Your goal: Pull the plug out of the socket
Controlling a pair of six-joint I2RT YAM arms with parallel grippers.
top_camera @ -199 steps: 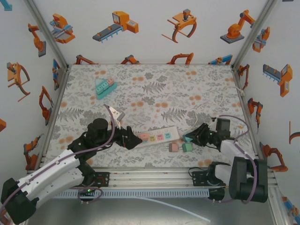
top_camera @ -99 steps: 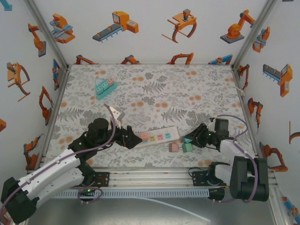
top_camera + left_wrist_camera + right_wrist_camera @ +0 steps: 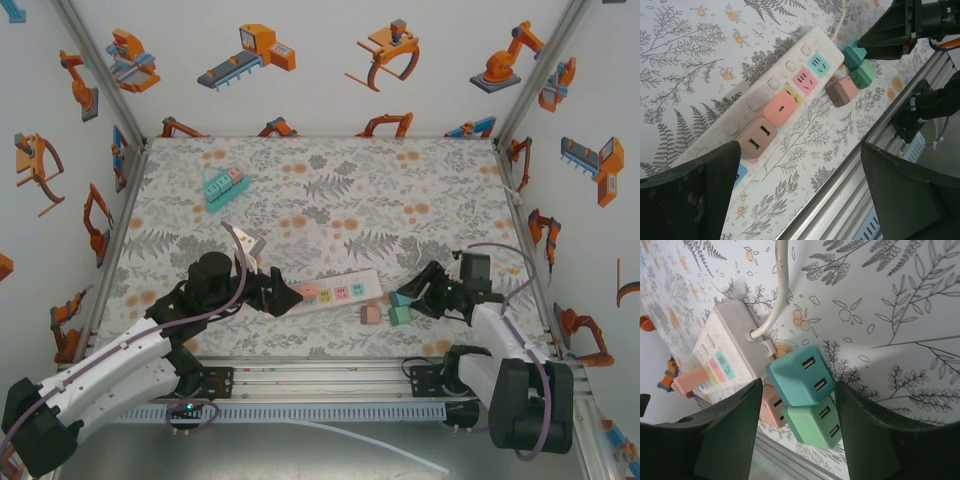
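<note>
One teal plug [image 3: 799, 375] sits inside your right tool [image 3: 797, 390], jaws parted, no grip, lower right of overhead frame; left tool [image 3: 800, 155] wide at power strip's [image 3: 340, 290] left end.

We find the power strip [image 3: 338, 290] near the front edge of the table [image 3: 400, 200], with two plugs [image 3: 781, 109] in it. Three loose plugs [image 3: 400, 315] lie together just before its right end, and another socket strip [image 3: 224, 187] lies far behind, at left.

Robot lab test booth. White walls [image 3: 320, 100] on left, far, right sides, printed with orange robot cartoons [image 3: 385, 55]. Aluminium frame posts [image 3: 100, 70] at far corners. Fern-patterned tabletop [image 3: 330, 190]. Two robot arms [image 3: 120, 365] bolted to metal rail [image 3: 330, 375] at near edge.
</note>
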